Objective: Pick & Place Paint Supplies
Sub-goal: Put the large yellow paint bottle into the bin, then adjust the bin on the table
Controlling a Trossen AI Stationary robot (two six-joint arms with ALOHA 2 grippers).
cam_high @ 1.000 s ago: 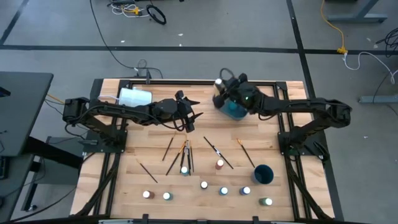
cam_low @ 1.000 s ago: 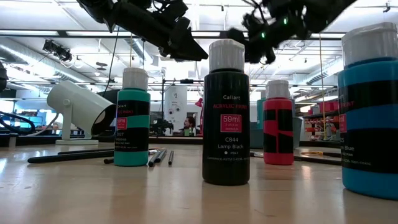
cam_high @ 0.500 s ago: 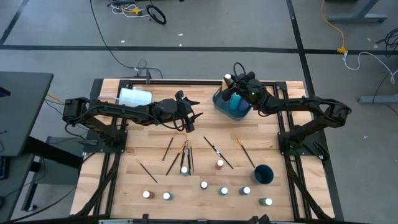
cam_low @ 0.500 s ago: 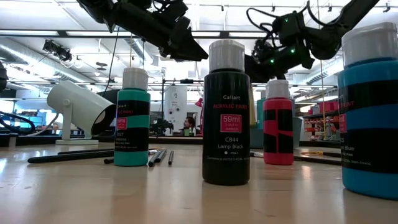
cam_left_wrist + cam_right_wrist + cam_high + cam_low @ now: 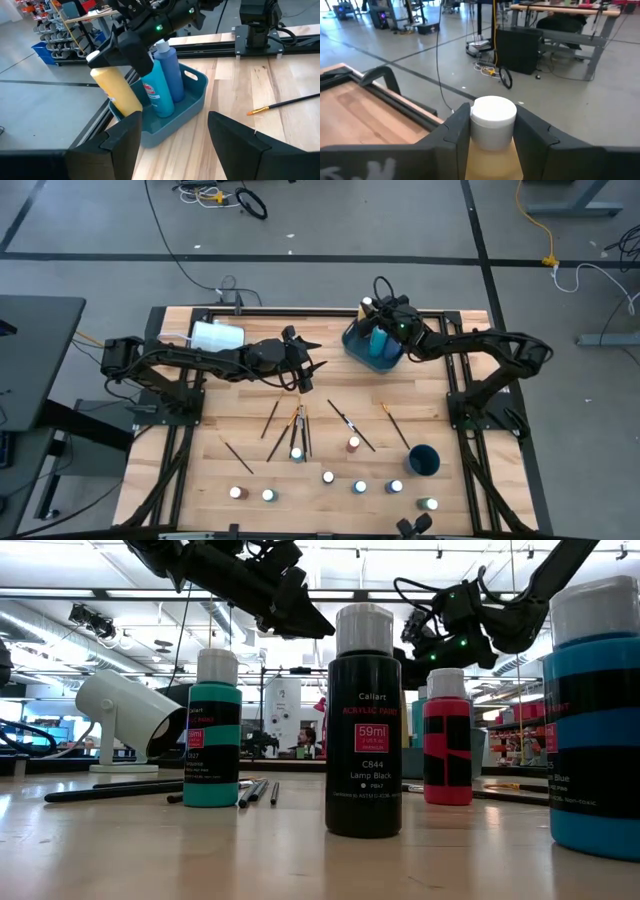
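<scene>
A teal bin (image 5: pixel 372 352) stands at the table's far right with two blue bottles (image 5: pixel 165 75) upright in it. My right gripper (image 5: pixel 374 313) is shut on a tall yellow bottle (image 5: pixel 117 90), which slants over the bin's far corner; its white cap (image 5: pixel 492 116) shows between the fingers. My left gripper (image 5: pixel 308 367) hangs open above the table's middle, touching nothing. Small paint bottles (image 5: pixel 328 477) stand near the front edge and thin brushes (image 5: pixel 300 425) lie flat on the wood. My right gripper pinches the yellow bottle's top end just below the cap (image 5: pixel 107 67) between its two fingers (image 5: pixel 452 132), one on each side. It comes nearly level from the table's right. The bottle tilts, cap toward the far edge, its lower end (image 5: pixel 131 106) behind the bin's wall.
A white lamp-like cylinder stands on a base at the far left. A dark blue round container (image 5: pixel 423 460) stands near the front right. Black (image 5: pixel 364 720), teal (image 5: pixel 212 735) and red (image 5: pixel 447 740) bottles stand close to the low camera.
My right gripper has carried the yellow bottle down and a little toward the table's right, lowering it at the bin. Its grip stays as it was.
</scene>
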